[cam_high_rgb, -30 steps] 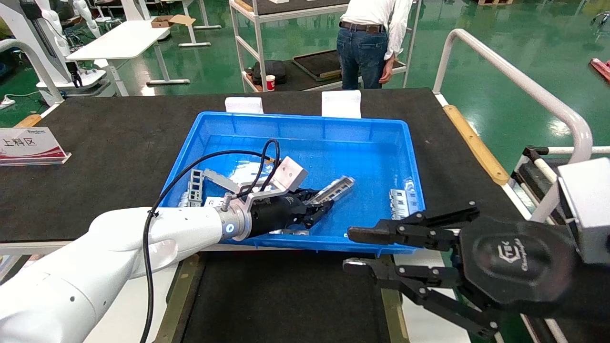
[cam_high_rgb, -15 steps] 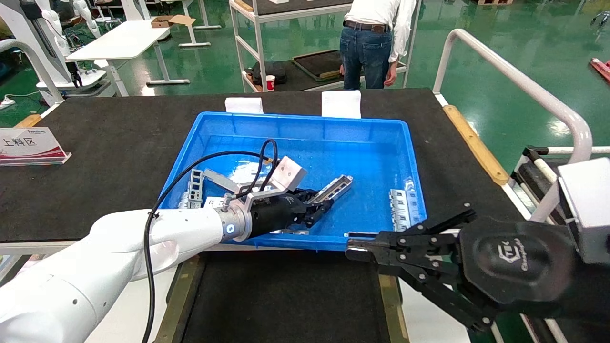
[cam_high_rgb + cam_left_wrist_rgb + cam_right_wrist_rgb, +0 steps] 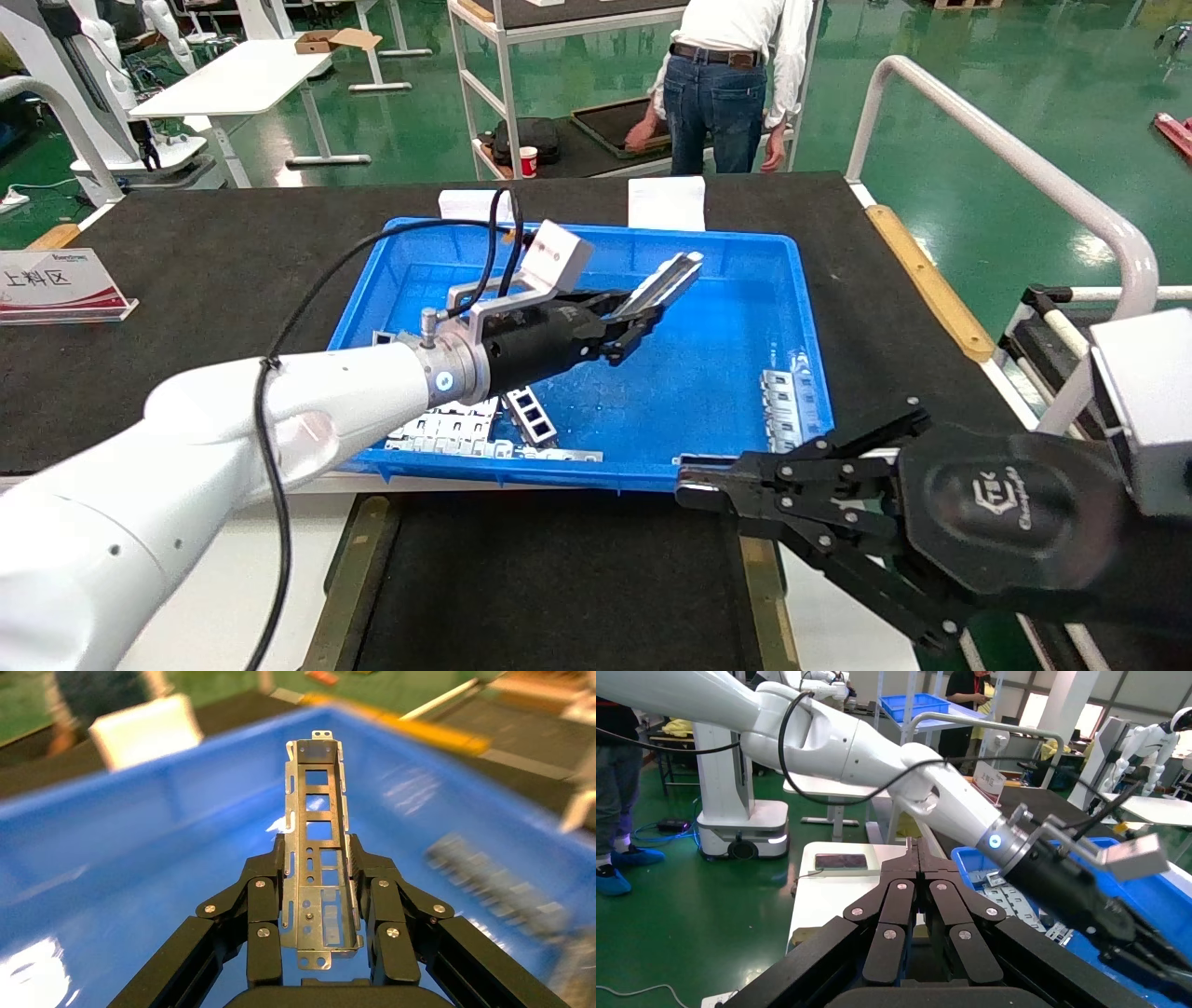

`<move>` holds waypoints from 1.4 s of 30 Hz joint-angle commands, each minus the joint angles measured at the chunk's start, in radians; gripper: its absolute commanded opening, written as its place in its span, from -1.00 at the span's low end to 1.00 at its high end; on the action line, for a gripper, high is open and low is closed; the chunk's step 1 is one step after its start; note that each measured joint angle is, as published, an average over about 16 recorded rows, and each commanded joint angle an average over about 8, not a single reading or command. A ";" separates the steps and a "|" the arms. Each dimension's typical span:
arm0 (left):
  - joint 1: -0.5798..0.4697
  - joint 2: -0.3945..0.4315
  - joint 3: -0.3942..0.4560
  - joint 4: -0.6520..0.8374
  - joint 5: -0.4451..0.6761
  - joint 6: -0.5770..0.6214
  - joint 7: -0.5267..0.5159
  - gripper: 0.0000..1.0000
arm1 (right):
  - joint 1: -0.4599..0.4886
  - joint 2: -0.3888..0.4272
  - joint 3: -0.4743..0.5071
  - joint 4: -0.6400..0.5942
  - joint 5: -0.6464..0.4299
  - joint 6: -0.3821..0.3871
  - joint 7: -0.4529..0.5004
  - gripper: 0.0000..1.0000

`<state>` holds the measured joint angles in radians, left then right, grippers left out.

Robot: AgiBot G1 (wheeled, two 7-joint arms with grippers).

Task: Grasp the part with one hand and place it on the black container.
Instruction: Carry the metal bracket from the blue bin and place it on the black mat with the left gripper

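Note:
My left gripper (image 3: 644, 321) is shut on the part (image 3: 669, 280), a narrow silver frame strip with rectangular openings. It holds the part in the air above the middle of the blue bin (image 3: 803, 308), its free end pointing to the far right. In the left wrist view the part (image 3: 318, 804) sits gripped between both fingers (image 3: 266, 888) and sticks out forward. The black container (image 3: 559, 578), with olive strips along its sides, lies in front of the bin, below the arm. My right gripper (image 3: 684, 485) is shut and empty over the container's right edge; it also shows in the right wrist view (image 3: 918, 855).
The bin holds pale notched plates (image 3: 447, 431), another frame strip (image 3: 529, 415) and a stack of parts (image 3: 782, 401) at the right. A sign (image 3: 56, 280) stands at the table's left. A white rail (image 3: 1015, 168) runs along the right. A person (image 3: 722, 75) stands behind the table.
My left gripper has risen from the bin floor with the part in it and moved toward the far side. My right gripper closed a second ago and has stayed still since.

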<state>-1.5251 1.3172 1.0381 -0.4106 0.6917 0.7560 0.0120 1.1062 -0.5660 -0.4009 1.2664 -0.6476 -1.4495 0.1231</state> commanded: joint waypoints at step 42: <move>0.955 -0.535 -0.147 -0.928 -0.410 -0.243 0.104 -1.00 | 0.000 0.000 0.000 0.000 0.000 0.000 0.000 -1.00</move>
<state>-0.5829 0.7918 0.8862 -1.3340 0.2877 0.5184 0.1176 1.1062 -0.5659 -0.4012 1.2664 -0.6475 -1.4494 0.1230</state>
